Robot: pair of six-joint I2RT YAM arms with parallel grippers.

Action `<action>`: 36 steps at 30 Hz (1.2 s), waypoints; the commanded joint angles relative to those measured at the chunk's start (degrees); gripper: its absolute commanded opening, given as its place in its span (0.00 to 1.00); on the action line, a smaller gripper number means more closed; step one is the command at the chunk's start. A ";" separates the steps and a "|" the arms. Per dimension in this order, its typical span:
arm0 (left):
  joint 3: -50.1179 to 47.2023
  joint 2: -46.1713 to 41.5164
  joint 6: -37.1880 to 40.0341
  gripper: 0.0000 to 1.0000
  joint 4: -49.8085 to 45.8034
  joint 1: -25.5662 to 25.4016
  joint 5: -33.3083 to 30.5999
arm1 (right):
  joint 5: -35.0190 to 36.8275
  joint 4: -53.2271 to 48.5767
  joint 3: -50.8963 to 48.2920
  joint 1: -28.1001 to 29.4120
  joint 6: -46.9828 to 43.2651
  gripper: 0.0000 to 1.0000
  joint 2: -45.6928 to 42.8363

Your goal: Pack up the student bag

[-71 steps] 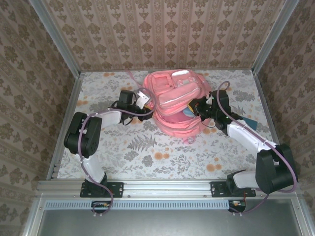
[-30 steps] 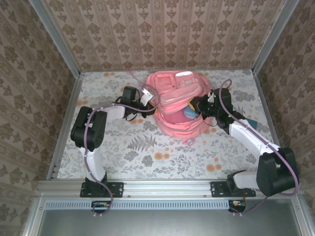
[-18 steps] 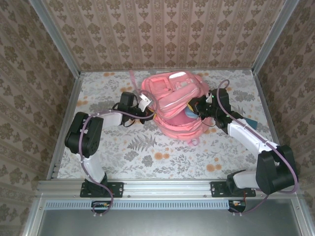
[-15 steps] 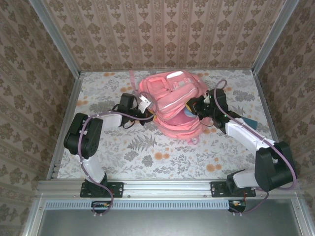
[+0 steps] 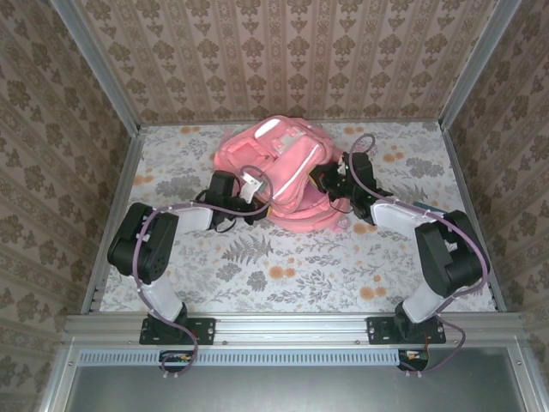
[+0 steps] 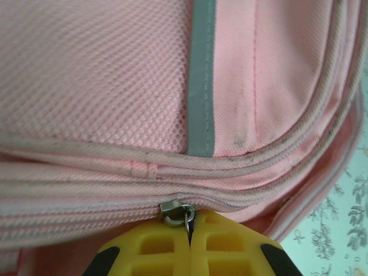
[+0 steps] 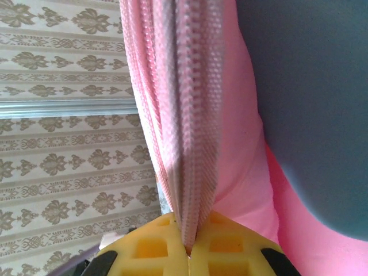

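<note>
The student bag (image 5: 273,163), a big pink backpack, lies at the back middle of the table between my two arms. My left gripper (image 5: 257,192) is at its left side. In the left wrist view the yellow fingers (image 6: 155,244) are shut on the metal zip pull (image 6: 187,219), just below the slider (image 6: 172,209) and a grey stripe (image 6: 201,75). My right gripper (image 5: 329,180) is at the bag's right side, shut on the pink zip edge (image 7: 190,172). A dark blue-grey surface (image 7: 310,109) lies beside that edge.
The floral tabletop (image 5: 283,266) is walled by patterned panels (image 5: 283,60) at the back and both sides. A metal rail (image 5: 292,327) carrying the arm bases runs along the near edge. A small pink loop on the bag sticks out toward the front.
The bag has swung left and back, and its open mouth has folded shut so the blue thing inside no longer shows. Both grippers moved with it; the right one kept its hold, and the left one has newly shut on the zip pull.
</note>
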 commanded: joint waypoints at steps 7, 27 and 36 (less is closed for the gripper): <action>-1.57 -5.54 -2.57 0.00 0.76 -4.06 0.30 | -1.20 -16.67 3.30 1.57 -8.57 0.46 -1.36; -1.66 -9.44 -4.20 0.00 -6.48 -4.59 -3.69 | -7.44 -15.68 2.27 4.75 -15.86 0.52 0.06; -1.22 -11.90 -7.22 0.00 -8.88 -7.05 -3.91 | -7.30 -2.77 5.78 7.96 -8.87 0.24 6.94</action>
